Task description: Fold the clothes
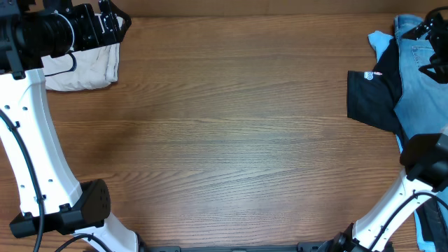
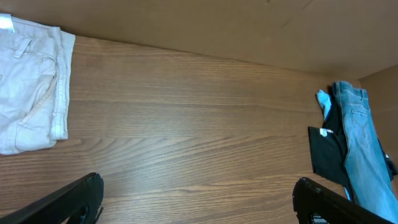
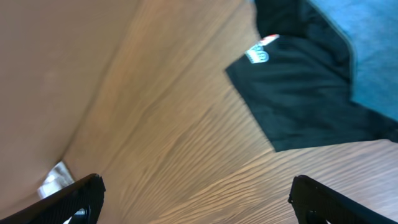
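The beige garment (image 1: 82,67) lies folded in a compact bundle at the table's far left corner. It also shows in the left wrist view (image 2: 30,87), with a small white label at its top edge. My left gripper (image 1: 114,21) hangs just past the garment's far right corner. Its jaws (image 2: 196,190) are wide open and empty, above bare wood. My right gripper (image 1: 434,42) is at the far right, over the other clothes. Its jaws (image 3: 196,190) are wide open and empty.
A black shirt with a white logo (image 1: 374,98) and blue denim jeans (image 1: 420,84) lie at the far right edge; both also show in the left wrist view, the shirt (image 2: 326,155) beside the jeans (image 2: 360,143). A brown wall (image 2: 249,25) borders the table's back.
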